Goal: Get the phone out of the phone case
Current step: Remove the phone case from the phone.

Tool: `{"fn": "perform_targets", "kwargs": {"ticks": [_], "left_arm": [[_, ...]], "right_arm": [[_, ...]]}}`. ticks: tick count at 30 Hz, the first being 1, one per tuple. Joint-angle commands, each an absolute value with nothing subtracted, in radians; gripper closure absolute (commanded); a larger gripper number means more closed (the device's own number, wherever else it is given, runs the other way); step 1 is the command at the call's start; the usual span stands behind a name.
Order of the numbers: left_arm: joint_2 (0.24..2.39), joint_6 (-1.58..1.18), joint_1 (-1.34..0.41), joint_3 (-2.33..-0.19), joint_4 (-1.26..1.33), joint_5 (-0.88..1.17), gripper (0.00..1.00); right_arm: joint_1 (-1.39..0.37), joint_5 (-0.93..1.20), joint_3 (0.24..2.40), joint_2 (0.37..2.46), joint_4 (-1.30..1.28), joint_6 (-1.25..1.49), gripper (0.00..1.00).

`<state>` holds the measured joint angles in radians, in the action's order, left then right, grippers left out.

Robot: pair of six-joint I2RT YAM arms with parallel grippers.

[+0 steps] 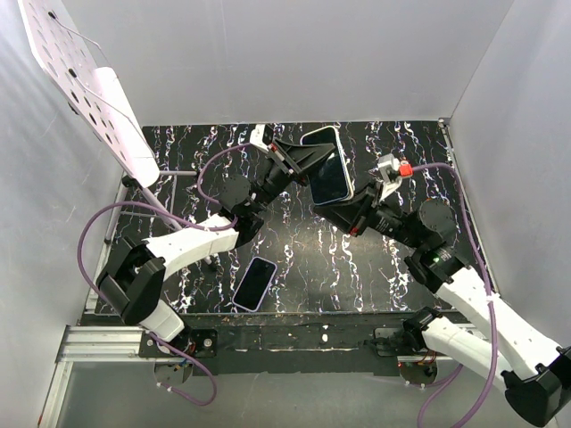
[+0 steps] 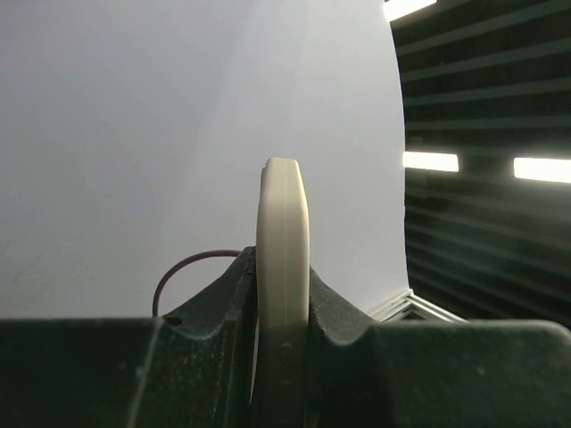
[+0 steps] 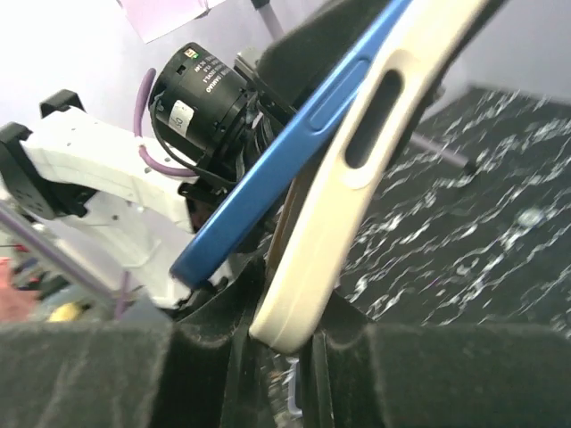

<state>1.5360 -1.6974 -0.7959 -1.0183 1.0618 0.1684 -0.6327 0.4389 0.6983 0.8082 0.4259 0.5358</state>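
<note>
Pegboard (image 1: 85, 85) leans at the far left, well apart from the work. On the table (image 1: 393, 267), near the left arm, a second phone (image 1: 254, 283) lies flat and untouched; it has no part in the hold above it.

The left gripper (image 1: 302, 162) reaches in from the left and is clenched on the case (image 2: 284, 232). In its wrist view the cream edge stands upright and thin between the two fingers (image 2: 210, 312), pinched on both flat faces. That grip looks meant as an anchor, holding the case raised over the table's middle so the other arm has something to pull against.

The phone (image 3: 294, 147) is up there too, between the two grippers, its dark screen turned toward the overhead camera. It is partly out. In the right wrist view its blue edge lies against the case toward the top and splits away lower down, with a wedge of gap between them. One end is free while the other sits in the case.

The right gripper (image 1: 354, 205) comes in from the right. Its fingers (image 3: 428, 374) are closed on the case's rounded end, which dips into the slot between them. The phone's freed corner lies just beside the left finger, outside the pinch as far as I can tell. My reading is that this grip is meant to peel the case off the phone, not to hold the phone itself.
</note>
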Motion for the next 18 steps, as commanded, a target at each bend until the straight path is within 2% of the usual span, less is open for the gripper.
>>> {"fn": "perform_targets", "kwargs": {"ticks": [1, 6, 8, 10, 13, 15, 18], "left_arm": [[1.433, -1.746, -0.838, -1.104, 1.247, 0.354, 1.0], [1.394, -1.643, -0.827, -1.052, 1.172, 0.362, 1.0], [1.384, -1.593, -0.807, -1.046, 1.129, 0.391, 1.0], [1.371, -1.533, -0.781, -1.054, 1.071, 0.429, 1.0], [1.347, -1.435, -0.755, -1.065, 0.958, 0.457, 1.0], [1.332, -1.378, -0.749, -1.071, 0.901, 0.462, 1.0], [1.312, -1.309, -0.746, -1.089, 0.835, 0.465, 1.0]], "right_arm": [[-0.558, 0.371, 0.834, 0.877, 0.013, 0.732, 0.96], [-0.56, 0.485, 0.91, 0.841, -0.267, 0.724, 0.82], [-0.56, 0.526, 0.867, 0.758, -0.279, 0.7, 0.67], [-0.56, 0.509, 0.857, 0.683, -0.328, 0.672, 0.57], [-0.56, 0.5, 0.891, 0.617, -0.414, 0.632, 0.49], [-0.56, 0.471, 0.945, 0.607, -0.483, 0.627, 0.48], [-0.558, 0.521, 0.991, 0.626, -0.448, 0.696, 0.63]]}}
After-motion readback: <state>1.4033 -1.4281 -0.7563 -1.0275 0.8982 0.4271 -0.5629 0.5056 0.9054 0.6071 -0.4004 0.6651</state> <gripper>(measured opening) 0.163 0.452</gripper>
